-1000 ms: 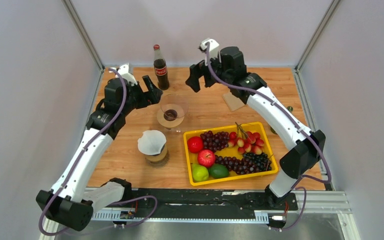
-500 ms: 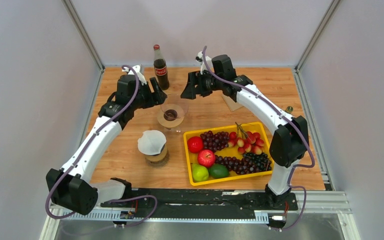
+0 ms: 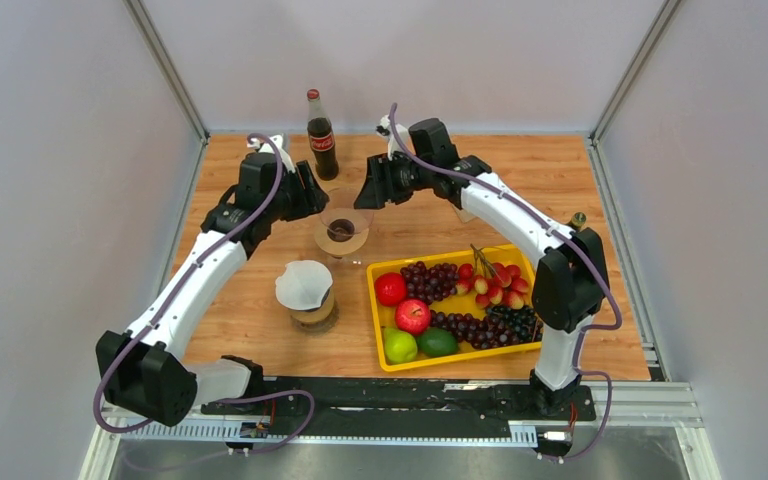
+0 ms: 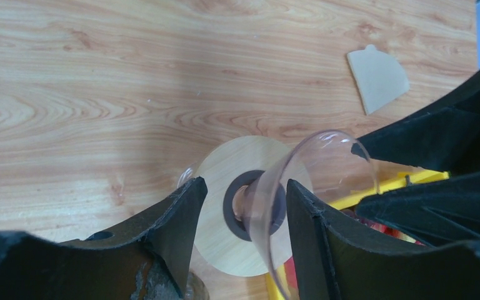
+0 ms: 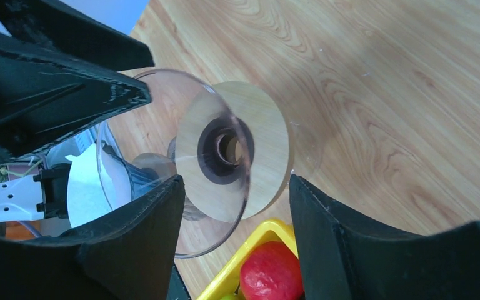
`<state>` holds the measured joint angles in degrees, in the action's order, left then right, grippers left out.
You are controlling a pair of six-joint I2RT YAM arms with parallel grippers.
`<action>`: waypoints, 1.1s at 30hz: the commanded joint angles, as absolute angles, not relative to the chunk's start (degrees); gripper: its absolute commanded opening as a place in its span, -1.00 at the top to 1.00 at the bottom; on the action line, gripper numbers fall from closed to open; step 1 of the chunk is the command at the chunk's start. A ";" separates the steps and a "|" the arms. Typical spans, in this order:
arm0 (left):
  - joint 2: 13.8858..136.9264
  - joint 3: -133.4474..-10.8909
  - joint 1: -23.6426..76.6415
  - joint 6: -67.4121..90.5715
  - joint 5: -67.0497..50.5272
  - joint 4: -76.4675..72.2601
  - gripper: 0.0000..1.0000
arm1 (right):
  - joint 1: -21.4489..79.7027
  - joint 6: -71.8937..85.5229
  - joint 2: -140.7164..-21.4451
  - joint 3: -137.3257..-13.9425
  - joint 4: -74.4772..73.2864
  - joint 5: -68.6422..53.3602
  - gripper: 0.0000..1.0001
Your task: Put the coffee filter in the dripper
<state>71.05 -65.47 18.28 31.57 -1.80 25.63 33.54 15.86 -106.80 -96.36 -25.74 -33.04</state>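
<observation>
Big picture first: the wooden table (image 3: 600, 180) had both arms reaching to its far middle, converging on one spot. The yellow tray (image 3: 375, 318) on the right side was packed with red apples (image 3: 412, 316), green fruit (image 3: 438, 342) and dark grapes (image 3: 430, 278), and none of that belongs to this job. A cola bottle (image 3: 320, 135) stood upright at the back.

Now the centre of it: the glass dripper (image 3: 342, 228) stood upright on its wooden collar, mouth up, and both wrist views showed the cone empty. The left gripper (image 3: 307, 197) came at it from the left and the right gripper (image 3: 372, 187) from the right. Each had its jaws apart and lined up over the near edge of the cone's rim. In the left wrist view the wood collar showed in the gap beside one finger (image 4: 178, 219). Whether any pad touched glass, I couldn't tell.

And the filter? A white paper filter (image 3: 303, 283) sat opened out on top of a glass cup (image 3: 313, 312), near the dripper on the robot's side and slightly left, so closer to the left arm. A flat beige filter (image 4: 378, 78) lay on the bare wood to the right of the dripper, nearer the right arm.

Neither gripper held paper. My read: whichever filter is meant, a gripper has to quit the dripper and travel to it.
</observation>
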 commanded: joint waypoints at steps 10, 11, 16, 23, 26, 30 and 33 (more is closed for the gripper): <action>69.40 -63.56 18.06 30.56 -0.13 27.02 -0.15 | 37.01 13.98 -107.92 -99.69 -24.20 -29.16 -0.08; 69.60 -63.55 18.08 30.56 -0.15 27.04 -0.14 | 37.19 13.80 -107.98 -99.74 -24.22 -28.57 -0.04; 70.21 -63.67 18.06 30.66 -0.32 26.71 -0.04 | 38.72 12.47 -107.95 -99.94 -24.74 -23.91 0.03; 71.63 -63.53 18.11 30.73 -1.20 26.99 0.07 | 39.93 11.87 -108.05 -100.15 -25.42 -19.25 0.18; 71.67 -63.00 18.08 30.61 -1.60 27.13 0.08 | 40.52 11.61 -108.19 -100.07 -25.63 -18.08 0.25; 71.55 -62.11 18.10 30.04 -2.56 27.10 0.09 | 41.58 11.61 -108.27 -99.63 -25.70 -15.73 0.36; 71.61 -61.46 18.11 29.42 -3.84 26.82 0.09 | 42.43 11.43 -108.33 -99.42 -25.73 -13.50 0.42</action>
<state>71.57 -62.37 18.28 31.16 -1.72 27.62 41.12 12.03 -107.83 -97.58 -26.11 -17.41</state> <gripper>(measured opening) 0.458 0.304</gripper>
